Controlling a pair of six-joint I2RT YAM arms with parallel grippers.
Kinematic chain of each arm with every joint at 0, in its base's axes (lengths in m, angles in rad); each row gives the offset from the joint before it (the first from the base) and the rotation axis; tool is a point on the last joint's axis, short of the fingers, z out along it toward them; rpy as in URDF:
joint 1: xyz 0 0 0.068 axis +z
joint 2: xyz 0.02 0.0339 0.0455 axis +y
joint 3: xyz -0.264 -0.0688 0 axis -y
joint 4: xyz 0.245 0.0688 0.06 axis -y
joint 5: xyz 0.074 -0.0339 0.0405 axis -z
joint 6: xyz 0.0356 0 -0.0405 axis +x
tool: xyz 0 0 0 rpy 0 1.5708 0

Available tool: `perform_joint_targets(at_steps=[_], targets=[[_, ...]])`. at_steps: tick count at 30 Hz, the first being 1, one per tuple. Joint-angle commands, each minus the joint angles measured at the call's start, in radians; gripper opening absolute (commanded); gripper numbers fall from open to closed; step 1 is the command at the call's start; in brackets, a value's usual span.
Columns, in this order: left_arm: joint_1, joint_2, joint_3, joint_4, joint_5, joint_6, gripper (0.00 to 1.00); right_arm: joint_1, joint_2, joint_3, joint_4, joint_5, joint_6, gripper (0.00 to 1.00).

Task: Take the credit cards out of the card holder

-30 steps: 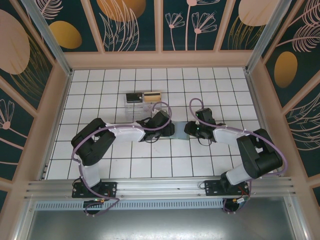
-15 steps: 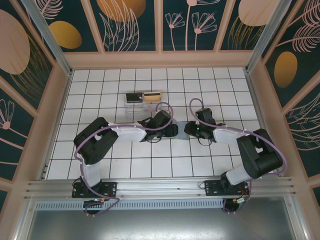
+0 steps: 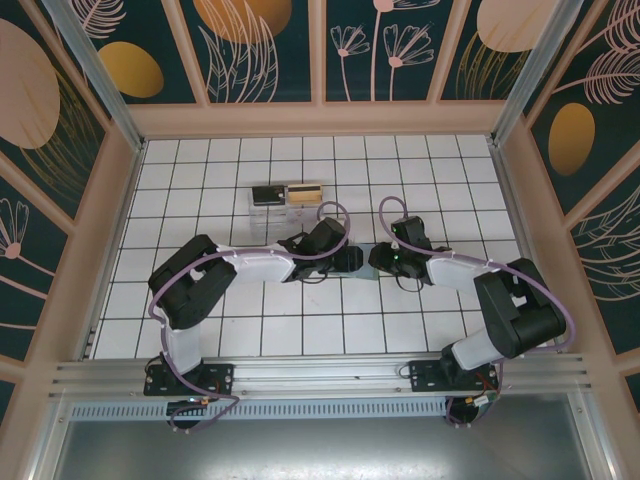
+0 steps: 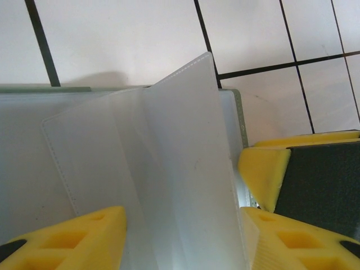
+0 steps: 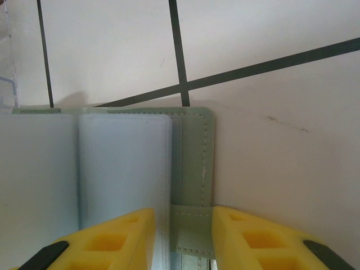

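At mid-table (image 3: 300,330) the two end effectors meet tip to tip over the holder (image 5: 194,146). It lies flat and open, its long axis running left to right.

The right end effector (image 3: 379,258) comes in from the right. In its wrist view the fingers look closed on the green strip at the holder's right edge, so I judge this arm to be the anchor. One of its fingers (image 4: 263,175) sits just beside the holder's right edge in the left wrist view.

The left end effector (image 3: 347,258) comes in from the left and is the one at the pockets. Its fingers stand well apart, with a milky plastic leaf (image 4: 185,140) rising tilted in the gap. Whether either finger touches the leaf I cannot tell. The leaf's crease runs straight away from the fingers, so the leaf lies directly ahead of this end effector and in line with it.

No tan card shows through the leaves; they are too cloudy to tell what they hold. I judge the next move to be the left arm's: close on the leaf or on a card edge and draw leftward, away from the anchored side, since that axis has room.

Farther back and to the left, close by the holder, sits a clear box (image 3: 288,208). A tan card (image 3: 305,191) lies at it, in or on it I cannot tell.
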Motion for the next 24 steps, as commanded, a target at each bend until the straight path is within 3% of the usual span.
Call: perform_joint_targets(at_steps=[1,6,24], targets=[[-0.005,-0.064,0.002,-0.041,-0.060,0.013,0.56,0.003,-0.019,-0.013,-0.054,0.012,-0.001,0.35],[0.003,-0.095,-0.020,-0.089,-0.128,0.031,0.57,0.003,-0.008,-0.009,-0.056,0.007,-0.005,0.35],[0.025,-0.026,-0.034,-0.126,-0.159,0.012,0.57,0.006,-0.004,-0.024,-0.043,-0.002,0.009,0.35]])
